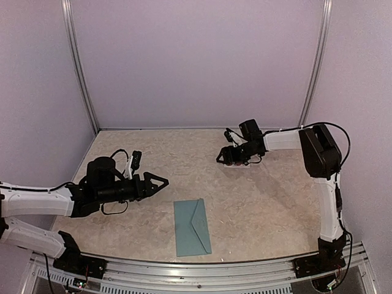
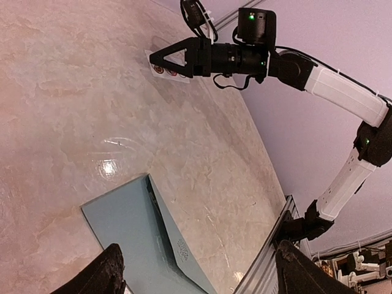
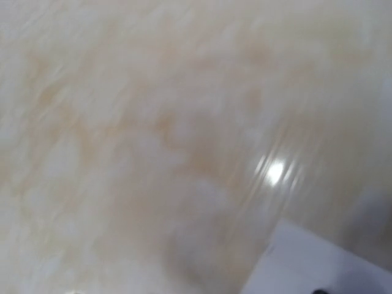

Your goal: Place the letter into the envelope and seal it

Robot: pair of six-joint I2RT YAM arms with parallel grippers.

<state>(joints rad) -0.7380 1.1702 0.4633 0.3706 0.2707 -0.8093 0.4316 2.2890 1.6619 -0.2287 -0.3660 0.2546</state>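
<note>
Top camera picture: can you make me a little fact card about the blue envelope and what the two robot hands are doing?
envelope: teal, lying flat near the front edge of the table, flap folded over
letter: not seen in any view
left gripper: open, empty, up and to the left of the envelope, not touching it
right gripper: far side of the table, at the sticker strip; open or shut unclear
sticker strip: white with red round stickers
sticker on envelope: none seen

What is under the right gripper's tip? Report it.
A white sticker strip lies on the table under the right gripper, two red round stickers showing. The gripper covers the rest of it; contact cannot be told.
</note>
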